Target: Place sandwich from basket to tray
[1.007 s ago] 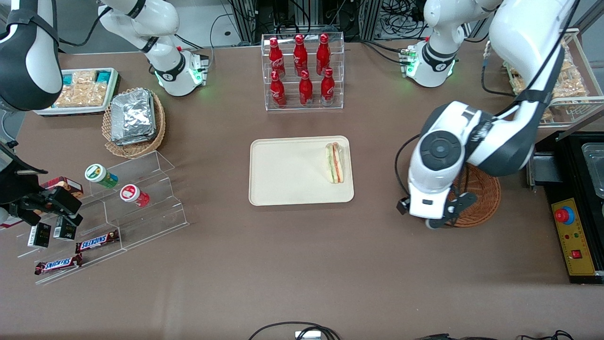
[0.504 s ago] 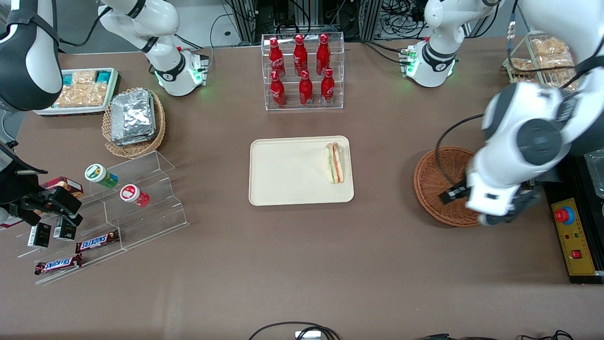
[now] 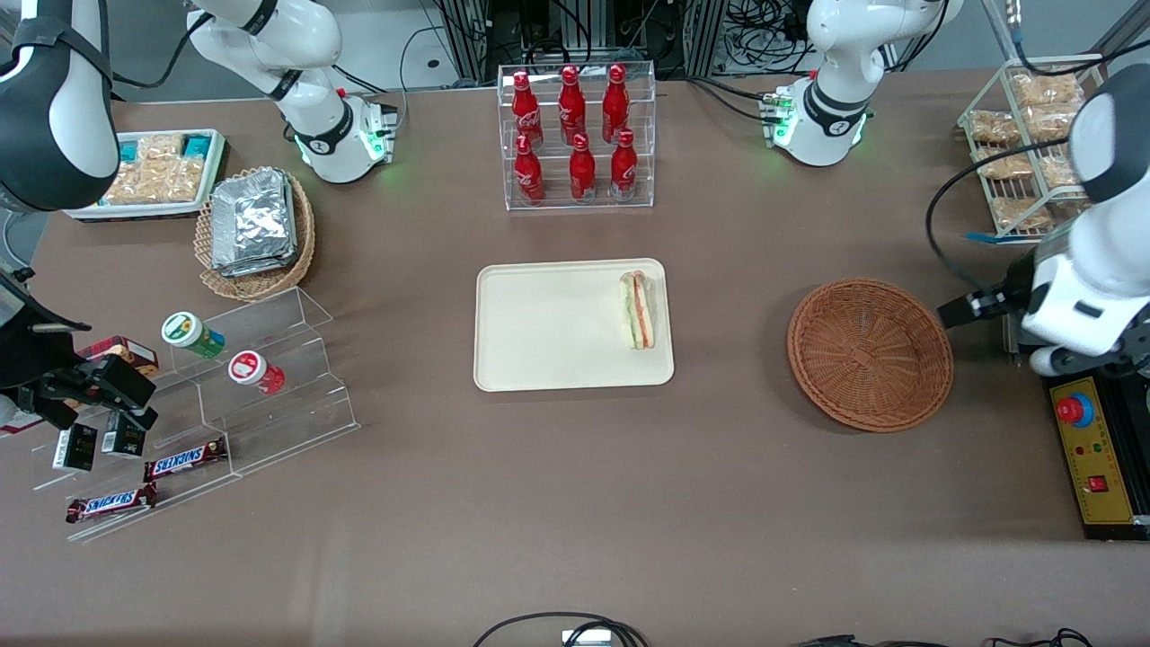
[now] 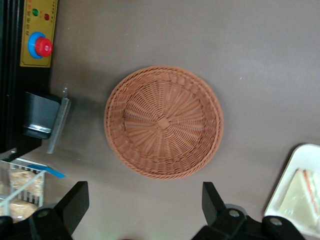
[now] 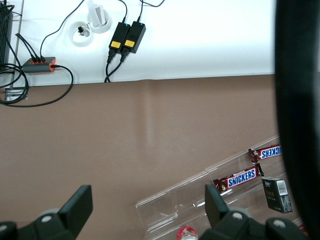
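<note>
Sandwich stands upright on the cream tray, along the tray's short edge that faces the working arm's end of the surface, its red-orange and green layers showing. From my seat I see the tray sitting mid-surface, nearer the front camera than the clear rack of red bottles.

The round reddish-brown wicker basket stands on the brown surface, well apart from the tray toward the working arm's end, and it holds nothing. In the left wrist view the basket shows whole from above, with a corner of the tray and a slice of the sandwich at the margin.

The gripper hangs high above the surface, at the working arm's edge, above the black control box with the red button; in the front view I see its white wrist body and dark fingers, with the wire rack of snack packets farther from the camera. Its jaws stand wide apart and hold nothing, the two dark fingers well separated in the wrist view.

Toward the parked arm's end I see a tan wicker basket with foil packets, a white tray of snacks and a clear stepped stand with Snickers bars.
</note>
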Controlling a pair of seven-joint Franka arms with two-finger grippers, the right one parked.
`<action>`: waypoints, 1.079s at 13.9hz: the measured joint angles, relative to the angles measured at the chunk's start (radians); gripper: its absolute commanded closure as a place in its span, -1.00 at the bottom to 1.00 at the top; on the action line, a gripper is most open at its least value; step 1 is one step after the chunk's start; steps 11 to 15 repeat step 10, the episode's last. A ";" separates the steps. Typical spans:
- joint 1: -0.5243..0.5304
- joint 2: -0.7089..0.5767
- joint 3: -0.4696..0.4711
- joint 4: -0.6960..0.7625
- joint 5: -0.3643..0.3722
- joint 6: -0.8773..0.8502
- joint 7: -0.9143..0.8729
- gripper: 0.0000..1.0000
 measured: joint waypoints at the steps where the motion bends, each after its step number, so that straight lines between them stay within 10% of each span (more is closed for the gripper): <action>1: -0.005 -0.019 0.024 0.000 -0.020 -0.018 0.061 -1.00; 15: -0.085 -0.147 0.101 -0.009 -0.089 -0.088 0.272 -1.00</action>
